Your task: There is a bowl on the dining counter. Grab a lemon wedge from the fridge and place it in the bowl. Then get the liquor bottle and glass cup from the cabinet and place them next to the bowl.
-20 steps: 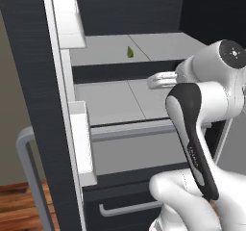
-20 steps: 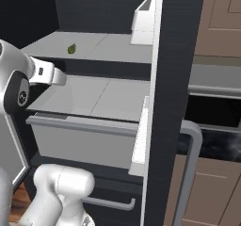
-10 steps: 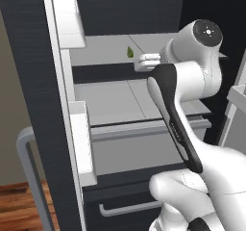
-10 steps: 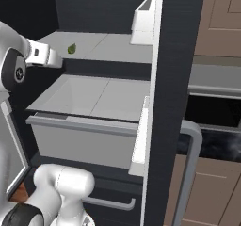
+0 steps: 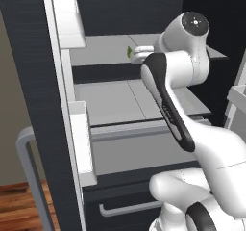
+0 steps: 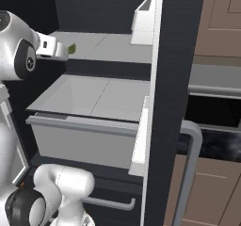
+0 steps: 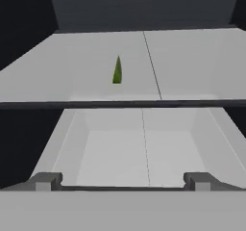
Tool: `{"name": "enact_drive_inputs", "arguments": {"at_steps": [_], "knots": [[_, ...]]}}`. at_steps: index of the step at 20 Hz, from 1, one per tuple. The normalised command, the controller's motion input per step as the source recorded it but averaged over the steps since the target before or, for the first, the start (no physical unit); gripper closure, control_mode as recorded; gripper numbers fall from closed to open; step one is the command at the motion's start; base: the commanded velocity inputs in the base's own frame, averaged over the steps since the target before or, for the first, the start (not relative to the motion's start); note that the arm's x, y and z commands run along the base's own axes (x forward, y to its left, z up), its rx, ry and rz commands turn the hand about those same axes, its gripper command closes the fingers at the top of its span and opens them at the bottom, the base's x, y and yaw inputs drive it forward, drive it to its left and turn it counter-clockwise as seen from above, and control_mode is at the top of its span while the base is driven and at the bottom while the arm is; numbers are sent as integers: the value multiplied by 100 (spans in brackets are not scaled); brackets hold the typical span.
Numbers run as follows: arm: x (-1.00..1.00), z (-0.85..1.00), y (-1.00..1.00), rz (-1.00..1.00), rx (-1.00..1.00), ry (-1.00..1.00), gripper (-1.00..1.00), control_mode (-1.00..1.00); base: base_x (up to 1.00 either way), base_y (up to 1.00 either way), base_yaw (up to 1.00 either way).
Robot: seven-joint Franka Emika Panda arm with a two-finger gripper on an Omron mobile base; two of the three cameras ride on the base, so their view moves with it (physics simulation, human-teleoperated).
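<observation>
A small green lemon wedge (image 7: pixel 117 71) lies on the fridge's grey upper shelf (image 7: pixel 192 61), near its middle. In the base views the lemon wedge (image 5: pixel 129 51) (image 6: pixel 72 48) shows just past the hand. My gripper (image 7: pixel 122 182) is open, its fingertips (image 7: pixel 45 181) wide apart, with nothing between them. It hovers level with the shelf's front edge, short of the wedge and above the lower shelf. The gripper (image 5: pixel 138 55) (image 6: pixel 60 51) points into the fridge. The bowl, liquor bottle and glass cup are out of view.
A closed grey drawer (image 6: pixel 84 126) sits under the lower shelf. The fridge door (image 5: pixel 53 105) stands open on the left with white door bins (image 5: pixel 82 146). A second door edge (image 6: pixel 162 79) with a bin (image 6: pixel 143 18) stands on the right. Wooden cabinets (image 6: pixel 221 18) lie beyond.
The arm has risen and reached forward, carrying the open gripper from the drawer's level up to the shelf, close to the lemon wedge. The wedge has not moved.
</observation>
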Motion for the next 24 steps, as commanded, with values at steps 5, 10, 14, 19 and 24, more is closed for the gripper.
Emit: {"name": "enact_drive_inputs", "arguments": {"at_steps": [5, 10, 14, 19, 24], "knots": [[38, 0, 0, 0, -1, -4, -100, -100, 0, 0, 0], [36, 0, 0, 0, 0, 0, -100, -100, 0, 0, 0], [36, 0, 0, 0, 0, 0, -100, -100, 0, 0, 0], [32, 0, 0, 0, 0, 0, -100, -100, 0, 0, 0], [27, 0, 0, 0, 0, 0, -100, -100, 0, 0, 0]]}}
